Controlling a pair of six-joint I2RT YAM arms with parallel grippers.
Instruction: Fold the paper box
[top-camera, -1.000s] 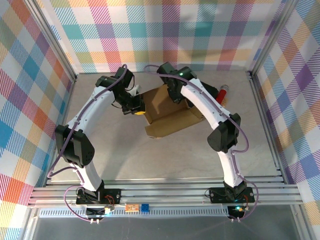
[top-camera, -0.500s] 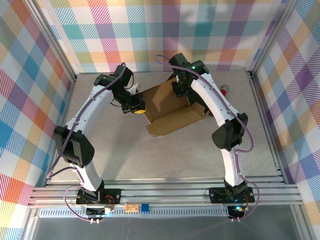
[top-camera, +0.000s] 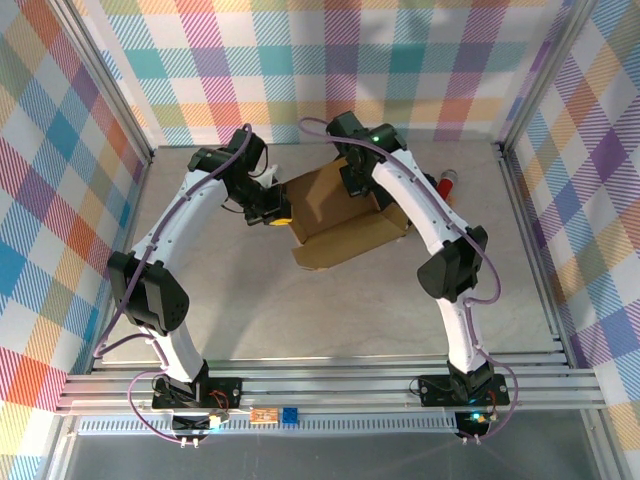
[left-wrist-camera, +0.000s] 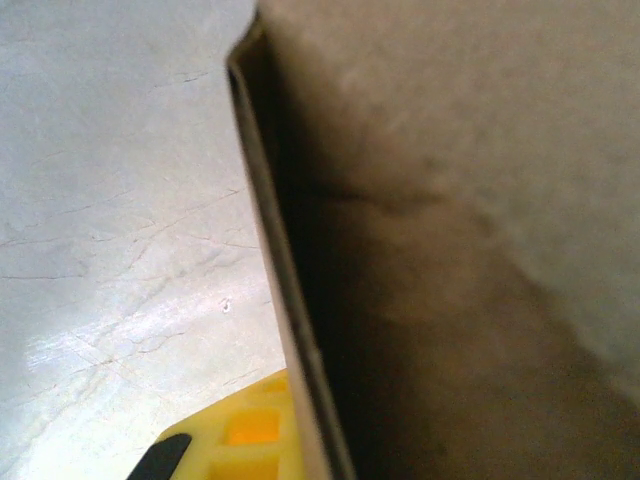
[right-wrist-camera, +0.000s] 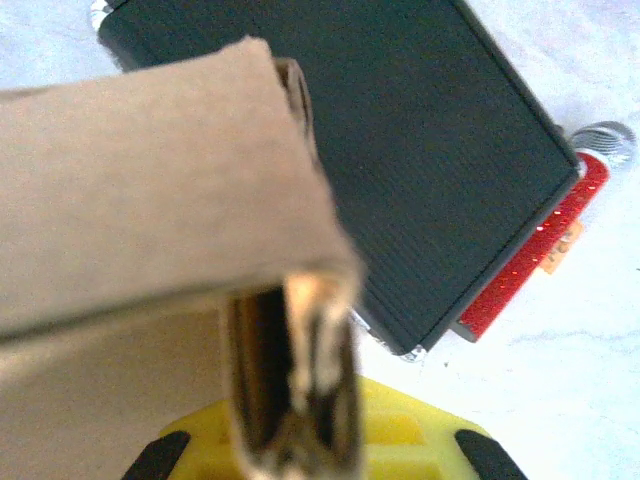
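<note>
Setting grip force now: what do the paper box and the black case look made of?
The paper box: thin brown cardboard, matte, fibrous, with a raw layered edge at the fold. The black case: likely hard plastic or fabric-covered shell, finely ribbed matte surface, shiny metal-looking corners.

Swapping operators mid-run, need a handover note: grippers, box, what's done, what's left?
Left gripper: at the left edge of the paper box; grip can't be judged.
Right gripper: at the box's right wall, with cardboard between its fingers; closure unclear.
Box: mid-table, with a black case just beyond it and a red tube beside the case.
Done: the box looks partly formed, with one doubled wall up.
Left: fold the remaining flaps and close it.
</note>
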